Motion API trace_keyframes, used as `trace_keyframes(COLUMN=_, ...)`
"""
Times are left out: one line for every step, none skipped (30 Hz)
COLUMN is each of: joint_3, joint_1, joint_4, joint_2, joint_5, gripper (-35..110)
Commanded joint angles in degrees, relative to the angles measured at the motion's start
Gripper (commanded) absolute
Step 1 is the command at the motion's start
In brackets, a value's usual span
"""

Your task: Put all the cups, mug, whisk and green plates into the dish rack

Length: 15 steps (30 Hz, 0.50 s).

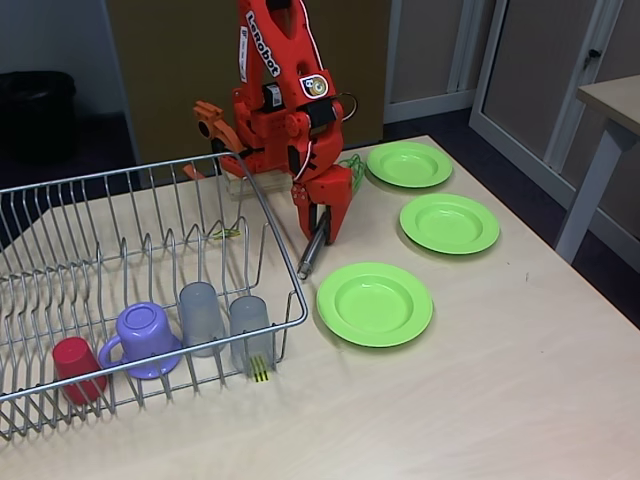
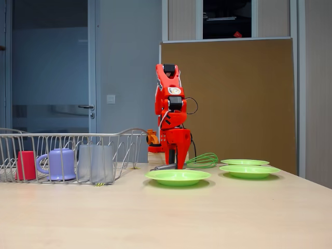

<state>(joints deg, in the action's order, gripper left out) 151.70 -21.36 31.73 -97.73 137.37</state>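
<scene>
The whisk lies on the table by the arm's base, its silver handle (image 1: 311,256) pointing at the dish rack (image 1: 262,208) and its green wire loops (image 2: 203,160) behind the arm. My orange gripper (image 1: 323,228) points straight down with a finger on each side of the handle; whether the fingers press on it I cannot tell. Three green plates rest on the table: one near the rack (image 1: 374,302), one to its right (image 1: 449,222), one at the back (image 1: 408,163). Inside the rack stand the red cup (image 1: 76,366), the purple mug (image 1: 146,338) and two grey-blue tumblers (image 1: 200,316) (image 1: 250,332).
The rack fills the left side of the table, and its right wall stands close to the whisk handle's tip. Bare tabletop (image 1: 480,400) stretches across the front and right. Another table's leg (image 1: 590,190) stands beyond the right edge.
</scene>
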Motion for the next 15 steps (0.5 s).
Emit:
trace_keyframes(joint_3=-0.9, joint_1=-0.9, joint_4=2.3, joint_2=-2.0, joint_5=0.1, gripper=0)
trace_keyframes(joint_3=-1.6, joint_1=-1.3, joint_4=3.9, joint_2=-2.6, joint_5=0.7, gripper=0)
trace_keyframes(joint_3=-2.3, joint_1=-1.8, joint_4=6.0, joint_2=-3.5, joint_5=1.5, gripper=0)
trace_keyframes(joint_3=-3.1, joint_1=-2.4, joint_4=8.1, joint_2=-4.5, joint_5=2.0, gripper=0)
trace_keyframes(joint_3=-4.0, joint_1=-3.0, joint_4=10.6, joint_2=-5.6, joint_5=2.5, gripper=0)
trace_keyframes(joint_3=-5.1, joint_1=-3.5, joint_4=13.6, joint_2=-6.9, joint_5=3.0, gripper=0)
trace_keyframes(joint_3=-6.5, joint_1=-4.0, joint_4=17.1, joint_2=-8.3, joint_5=3.3, gripper=0)
trace_keyframes(joint_3=-7.9, joint_1=-4.5, joint_4=20.7, joint_2=-9.7, joint_5=3.6, gripper=0)
trace_keyframes(joint_3=-9.4, joint_1=-5.0, joint_4=24.5, joint_2=-11.1, joint_5=3.9, gripper=0)
trace_keyframes(joint_3=-10.8, joint_1=-5.4, joint_4=27.9, joint_2=-12.4, joint_5=4.0, gripper=0)
trace_keyframes(joint_3=-12.2, joint_1=-5.8, joint_4=30.9, joint_2=-13.6, joint_5=4.0, gripper=0)
trace_keyframes(joint_3=-13.6, joint_1=-6.0, joint_4=33.7, joint_2=-14.7, joint_5=3.7, gripper=0)
trace_keyframes(joint_3=-15.3, joint_1=-6.0, joint_4=35.9, joint_2=-15.4, joint_5=2.8, gripper=0)
trace_keyframes(joint_3=-17.1, joint_1=-6.0, joint_4=38.1, joint_2=-15.9, joint_5=1.9, gripper=0)
trace_keyframes(joint_3=-19.0, joint_1=-5.8, joint_4=40.2, joint_2=-16.3, joint_5=1.0, gripper=0)
